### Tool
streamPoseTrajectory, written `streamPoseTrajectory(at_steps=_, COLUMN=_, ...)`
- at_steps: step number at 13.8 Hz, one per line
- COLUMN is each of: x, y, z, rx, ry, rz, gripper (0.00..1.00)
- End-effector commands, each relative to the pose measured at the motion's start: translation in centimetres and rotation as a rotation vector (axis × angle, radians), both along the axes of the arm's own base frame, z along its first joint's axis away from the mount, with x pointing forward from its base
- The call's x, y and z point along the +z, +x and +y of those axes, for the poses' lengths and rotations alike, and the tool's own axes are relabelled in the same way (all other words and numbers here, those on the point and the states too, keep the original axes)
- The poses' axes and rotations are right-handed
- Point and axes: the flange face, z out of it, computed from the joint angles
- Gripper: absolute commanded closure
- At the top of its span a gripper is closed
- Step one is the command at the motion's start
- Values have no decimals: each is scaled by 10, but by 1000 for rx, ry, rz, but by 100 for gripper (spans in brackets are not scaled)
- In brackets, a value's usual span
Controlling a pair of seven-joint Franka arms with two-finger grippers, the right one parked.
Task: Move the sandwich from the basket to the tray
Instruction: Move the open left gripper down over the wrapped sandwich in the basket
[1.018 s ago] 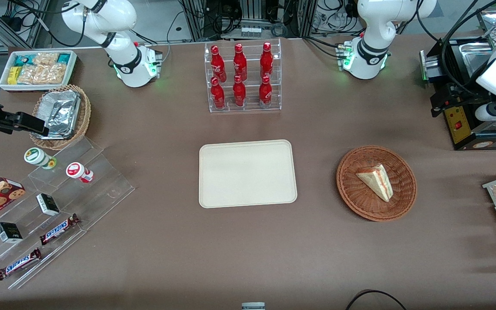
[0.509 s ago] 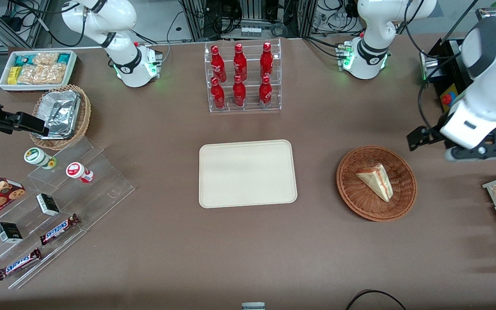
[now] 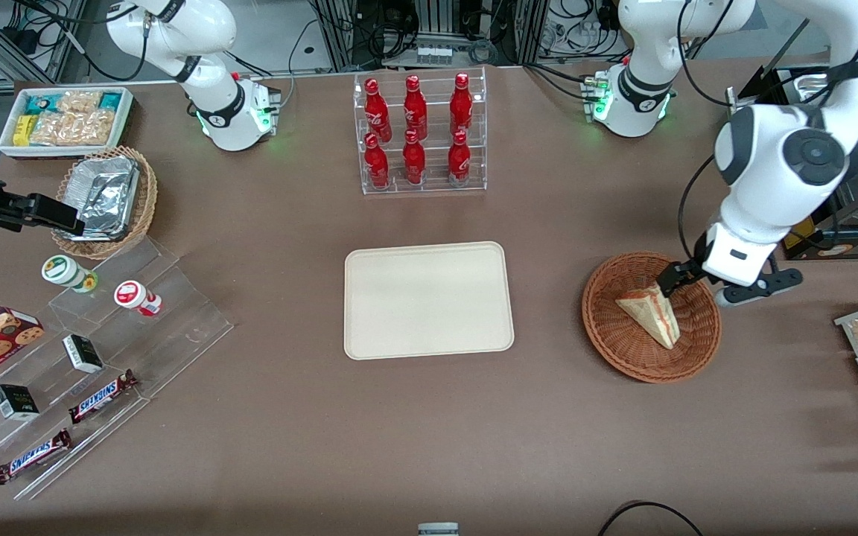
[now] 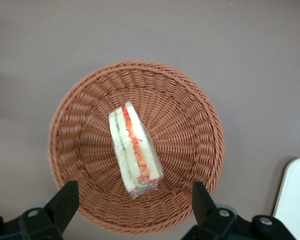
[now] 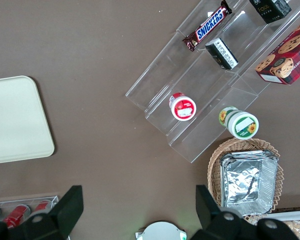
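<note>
Soft bread: my gripper [image 4: 132,207] hangs spread over the basket [image 4: 85,105]; I'd pinch the sandwich [image 4: 134,150] gently across its flat faces.

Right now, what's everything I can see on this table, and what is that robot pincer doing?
sandwich: one, white with red-green filling, lying in the basket.
basket: one, reddish-brown wicker, toward the working arm's end.
tray: one, cream, mid-table, nothing on it.
bottles: six, red, in a clear rack, farther from the front camera than the tray.
foil basket: one, tan wicker, toward the parked arm's end.
snack bin: one, white, beside the foil basket.
candy bars: two, brown, on clear steps.
pincer: one, black, open, above the basket and sandwich.
</note>
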Motion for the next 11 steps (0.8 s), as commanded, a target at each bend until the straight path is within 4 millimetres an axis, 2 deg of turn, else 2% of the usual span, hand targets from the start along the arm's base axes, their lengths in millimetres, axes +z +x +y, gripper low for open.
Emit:
streamPoseTrajectory(at_steps=1, x=-19, y=-4, z=-2, rx=75, ry=-2, rz=0, gripper=0)
streamPoseTrajectory(at_steps=4, x=-47, y=-4, z=-3, rx=138, ry=-8, rz=28, gripper=0)
streamPoseTrajectory(at_steps=8, x=-88, y=-16, z=-1, rx=188, ry=-30, rz=-6, gripper=0)
streamPoseTrajectory(at_steps=11, x=-106, y=-16, z=0, rx=213, ry=-44, rz=-19, gripper=0)
